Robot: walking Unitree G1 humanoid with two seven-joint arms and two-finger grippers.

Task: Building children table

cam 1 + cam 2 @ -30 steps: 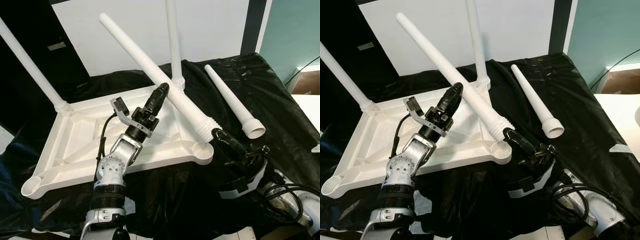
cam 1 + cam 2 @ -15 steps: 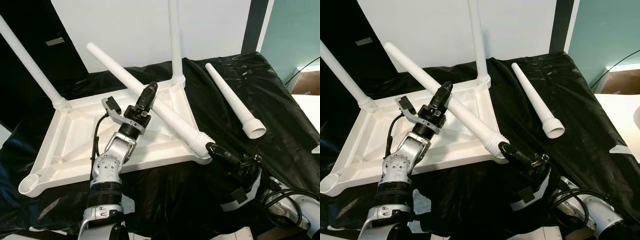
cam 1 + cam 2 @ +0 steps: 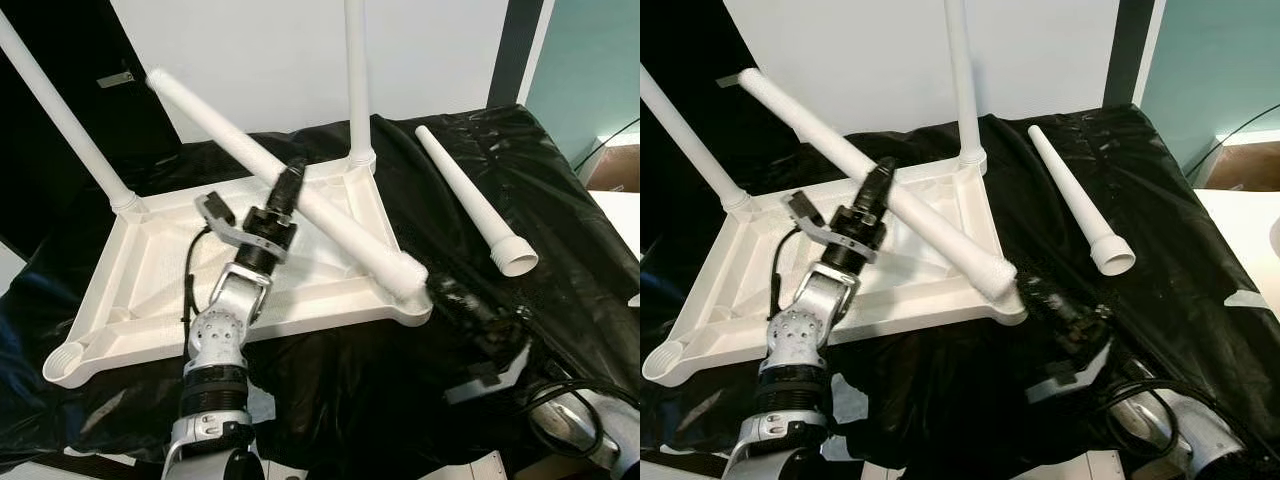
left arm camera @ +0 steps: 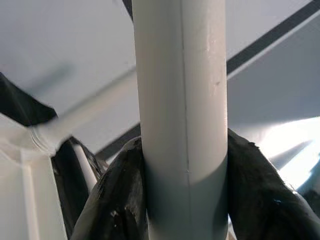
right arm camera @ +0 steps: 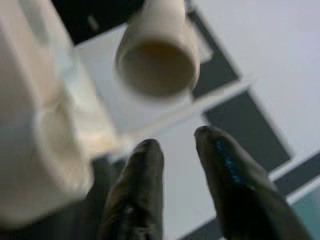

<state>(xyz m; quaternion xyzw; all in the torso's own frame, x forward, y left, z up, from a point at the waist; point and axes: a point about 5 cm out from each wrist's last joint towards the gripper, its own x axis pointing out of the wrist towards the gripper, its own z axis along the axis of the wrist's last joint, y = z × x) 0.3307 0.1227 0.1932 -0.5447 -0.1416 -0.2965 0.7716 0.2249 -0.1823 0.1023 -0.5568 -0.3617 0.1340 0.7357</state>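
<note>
Left gripper (image 3: 290, 187) clamped on the slanted white leg (image 3: 262, 167), fingers (image 4: 117, 200) pressing both sides of it, above the overturned white tabletop (image 3: 150, 290). Right gripper (image 3: 445, 292) with fingers (image 5: 142, 190) slightly parted and holding nothing, just beside the tabletop's near corner socket (image 3: 412, 305), under the leg's thick end. Two upright legs at the tabletop's far corners. Loose leg (image 3: 472, 205) on black cloth (image 3: 560, 230), well apart.

Head stereo pair angled down; wrist cameras close along jaws
</note>
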